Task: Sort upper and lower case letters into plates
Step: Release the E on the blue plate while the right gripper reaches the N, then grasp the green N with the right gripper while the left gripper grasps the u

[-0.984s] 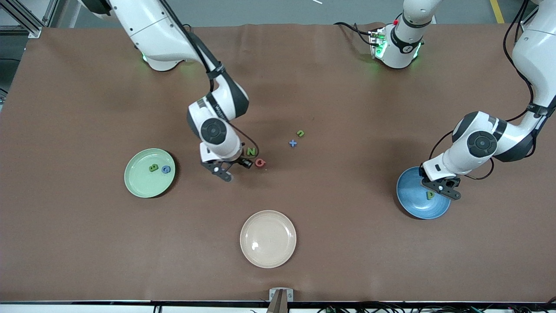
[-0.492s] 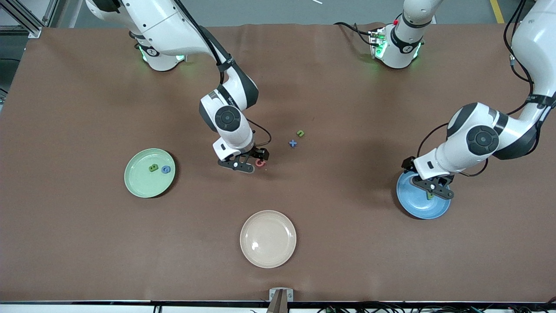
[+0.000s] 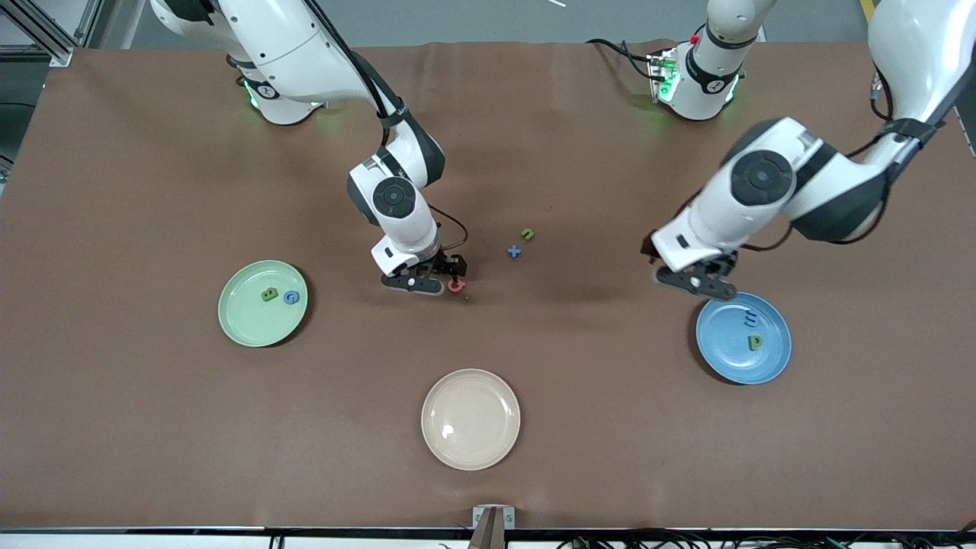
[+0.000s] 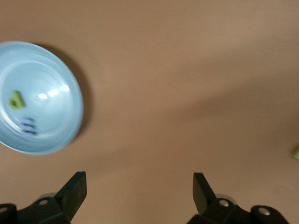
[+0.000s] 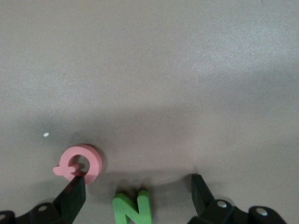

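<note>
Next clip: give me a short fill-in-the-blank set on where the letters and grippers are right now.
1. The green B and blue G lie in the ____ plate.
2. Between the open fingers of the right gripper sits the green letter ____.
3. The pink Q rests on the ____, not in a plate.
4. The left gripper is open and holds ____.

Missing words: green; N; table; nothing
</note>
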Available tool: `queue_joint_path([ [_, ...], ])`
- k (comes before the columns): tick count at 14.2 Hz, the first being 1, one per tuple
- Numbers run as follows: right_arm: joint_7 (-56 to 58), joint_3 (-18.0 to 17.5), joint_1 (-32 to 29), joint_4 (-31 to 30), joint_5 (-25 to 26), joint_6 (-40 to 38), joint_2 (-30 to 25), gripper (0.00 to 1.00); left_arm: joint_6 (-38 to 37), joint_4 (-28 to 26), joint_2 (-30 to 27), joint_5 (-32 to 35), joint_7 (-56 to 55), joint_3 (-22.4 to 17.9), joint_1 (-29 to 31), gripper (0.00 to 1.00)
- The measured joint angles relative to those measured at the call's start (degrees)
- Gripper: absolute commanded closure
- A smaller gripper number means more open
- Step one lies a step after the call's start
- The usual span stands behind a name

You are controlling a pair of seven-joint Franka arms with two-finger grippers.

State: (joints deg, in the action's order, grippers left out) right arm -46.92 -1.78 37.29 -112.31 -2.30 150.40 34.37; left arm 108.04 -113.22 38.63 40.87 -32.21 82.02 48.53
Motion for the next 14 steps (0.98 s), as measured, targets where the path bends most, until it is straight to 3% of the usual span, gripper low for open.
queue_joint_path([
  [3,0.00,-0.02,0.55,-0.06,0.03,-0.12,-0.06,0.06,-0.77,-1.50,0.07,-1.69,-4.56,1.24,-5.39,0.00],
  [6,-0.37,-0.02,1.74,-0.77,0.03,-0.23,-0.69,0.09,-0.15,-1.68,0.29,-1.78,-10.31,0.11,-14.59,0.00],
  [9,-0.86,0.00,2.29,-1.56,0.03,-1.67,-1.79,0.10,5.14,-1.60,0.38,-1.78,-12.38,-4.78,-22.16,0.00],
  [14,-0.89,0.77,2.19,-1.56,0.03,-3.42,-3.34,0.09,12.41,-0.90,0.82,-1.78,-17.52,-16.52,-36.02,0.00],
])
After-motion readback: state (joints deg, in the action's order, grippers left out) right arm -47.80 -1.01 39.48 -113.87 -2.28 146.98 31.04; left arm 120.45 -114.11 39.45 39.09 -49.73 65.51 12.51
